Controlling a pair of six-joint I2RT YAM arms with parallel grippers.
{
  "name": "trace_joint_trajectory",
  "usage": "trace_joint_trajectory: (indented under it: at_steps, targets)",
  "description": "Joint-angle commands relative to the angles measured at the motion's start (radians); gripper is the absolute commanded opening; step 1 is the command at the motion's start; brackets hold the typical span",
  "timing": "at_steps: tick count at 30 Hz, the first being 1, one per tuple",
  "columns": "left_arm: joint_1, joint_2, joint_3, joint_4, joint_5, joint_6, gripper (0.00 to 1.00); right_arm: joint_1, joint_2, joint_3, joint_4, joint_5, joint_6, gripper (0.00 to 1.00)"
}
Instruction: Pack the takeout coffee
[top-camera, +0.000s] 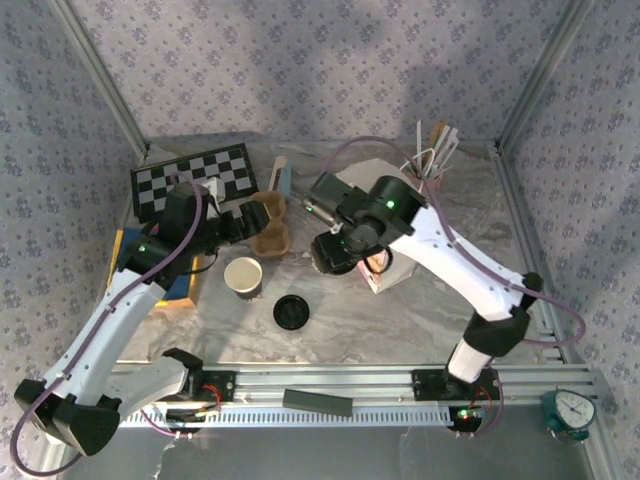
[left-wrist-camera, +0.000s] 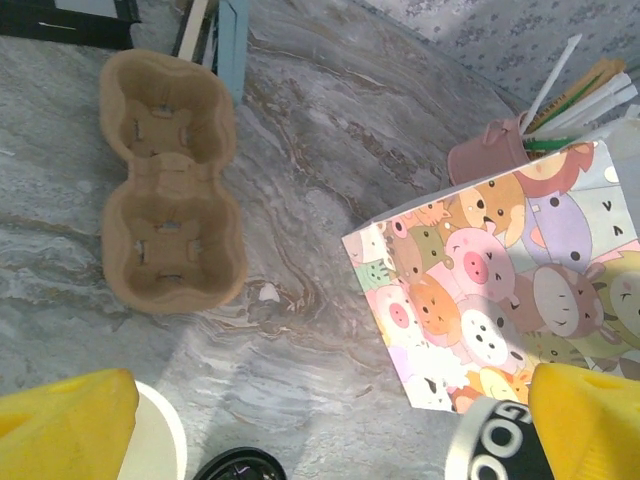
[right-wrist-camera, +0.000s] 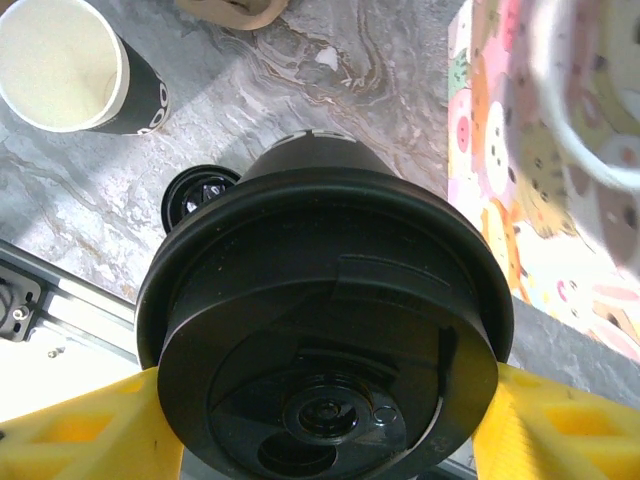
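Observation:
The takeout coffee (right-wrist-camera: 320, 330), a dark cup under a round black lid, sits between the yellow fingers (right-wrist-camera: 560, 430) of my right gripper (right-wrist-camera: 325, 430), which is shut on it. From above, the cup (top-camera: 328, 252) hangs over mid-table beside the cartoon paper bag (top-camera: 378, 272). Its dark lettered side (left-wrist-camera: 495, 445) also shows at the bottom right of the left wrist view. My left gripper (top-camera: 232, 222) is open with nothing in it, just left of the brown two-cup carrier (top-camera: 270, 222). That carrier (left-wrist-camera: 170, 190) has both wells vacant.
A lidless cup (top-camera: 243, 276) with a white inside stands front left, a loose flat black lid (top-camera: 290, 311) to its right. A pink holder of straws (top-camera: 432, 165) stands at the back right. A chessboard (top-camera: 192, 178) and a blue-and-yellow book (top-camera: 165, 290) lie on the left.

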Motion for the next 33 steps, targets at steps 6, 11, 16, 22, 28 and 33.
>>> trace_joint_trajectory:
  at_steps: [6,11,16,22,28,33]
  targets:
    - [-0.05,0.063,0.084,0.045,-0.012,0.0,1.0,0.0,-0.178,-0.083,-0.056,0.036,0.068,0.67]
    - [-0.078,0.104,0.111,0.052,-0.017,0.003,1.0,-0.027,-0.241,-0.048,-0.108,0.045,0.064,0.67]
    - [-0.099,0.131,0.131,0.062,-0.029,0.001,1.0,-0.087,-0.301,-0.008,-0.142,0.032,0.043,0.66]
    - [-0.115,0.151,0.152,0.066,-0.032,0.005,1.0,-0.205,-0.323,0.077,-0.152,-0.017,-0.01,0.65]
    - [-0.132,0.155,0.149,0.074,-0.031,0.002,1.0,-0.361,-0.298,0.132,-0.132,-0.112,-0.066,0.65]
    - [-0.148,0.152,0.13,0.096,-0.018,-0.008,1.0,-0.465,-0.246,0.153,-0.111,-0.155,-0.101,0.65]
